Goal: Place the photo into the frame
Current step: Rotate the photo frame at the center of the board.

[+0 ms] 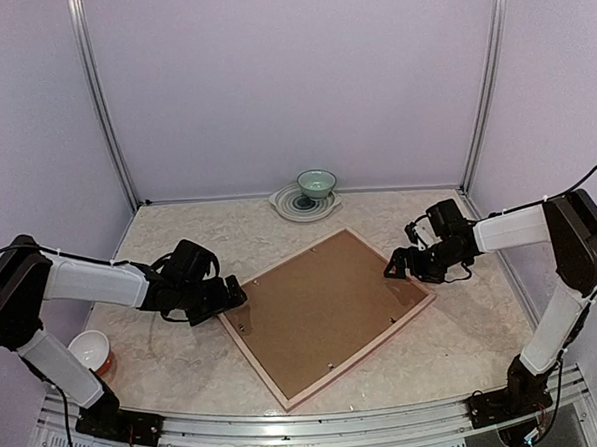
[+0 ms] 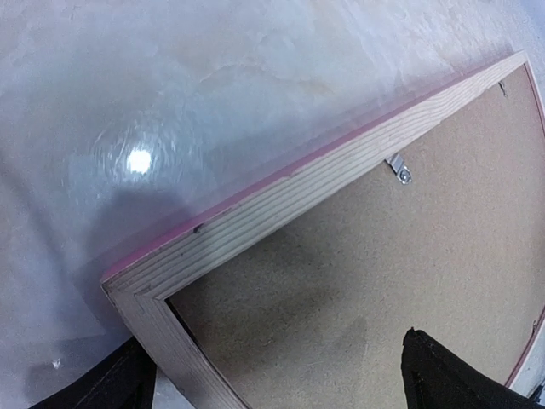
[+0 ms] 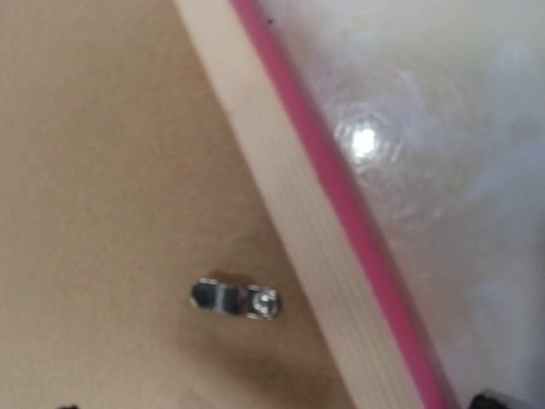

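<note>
The thin-railed rectangular picture frame (image 1: 360, 354), pale wood back up, lies face down on the worktop (image 1: 465, 345), turned diamond-wise so opposite corners point at the two arms. Brown hardboard backing (image 1: 328, 307) fills it, and the sunset photo is not in view. The left end effector (image 1: 234, 294) hangs at its left corner, the right end effector (image 1: 397, 268) at its right-hand rail, both spread wide, empty and equally near.

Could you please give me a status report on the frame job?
Both open: left claw at the frame left corner, right claw at its right corner. Frame face down, photo not seen. Brown backing board fills the frame.
</note>
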Robot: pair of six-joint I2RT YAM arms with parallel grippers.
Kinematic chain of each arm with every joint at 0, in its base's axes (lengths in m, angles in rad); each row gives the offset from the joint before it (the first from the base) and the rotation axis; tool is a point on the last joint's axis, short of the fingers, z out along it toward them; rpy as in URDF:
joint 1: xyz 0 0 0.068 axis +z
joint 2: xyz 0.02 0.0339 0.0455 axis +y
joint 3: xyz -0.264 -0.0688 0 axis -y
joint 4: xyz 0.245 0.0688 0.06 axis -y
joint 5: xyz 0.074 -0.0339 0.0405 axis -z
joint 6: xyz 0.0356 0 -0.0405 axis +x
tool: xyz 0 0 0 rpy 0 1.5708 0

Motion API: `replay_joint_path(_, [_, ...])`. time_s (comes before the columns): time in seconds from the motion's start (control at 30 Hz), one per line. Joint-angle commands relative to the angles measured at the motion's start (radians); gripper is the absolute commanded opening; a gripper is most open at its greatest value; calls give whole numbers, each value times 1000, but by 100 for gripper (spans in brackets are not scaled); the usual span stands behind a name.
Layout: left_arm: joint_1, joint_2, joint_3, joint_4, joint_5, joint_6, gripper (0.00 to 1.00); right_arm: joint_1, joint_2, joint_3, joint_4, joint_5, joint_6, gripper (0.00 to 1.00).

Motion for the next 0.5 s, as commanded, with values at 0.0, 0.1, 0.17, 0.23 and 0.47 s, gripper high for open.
replay_joint_path(0.0, [29, 88, 88, 78, 60, 79, 99, 38, -28, -21, -2, -46, 25, 99])
replay_joint_path(0.1, [53, 155, 141, 79, 83, 99, 99, 47, -29, -31, 5, -47, 32, 99])
replay_joint_path(0.17, [64, 200, 175, 100, 95, 111, 99, 53, -30, -39, 7, -46, 35, 99])
replay_joint_path(0.23, [74, 240, 211, 107, 104, 116, 99, 59, -34, -46, 8, -45, 40, 99])
replay_joint_path(0.47, [118, 381, 322, 128, 149, 132, 99, 88, -61, -68, 12, -37, 61, 99])
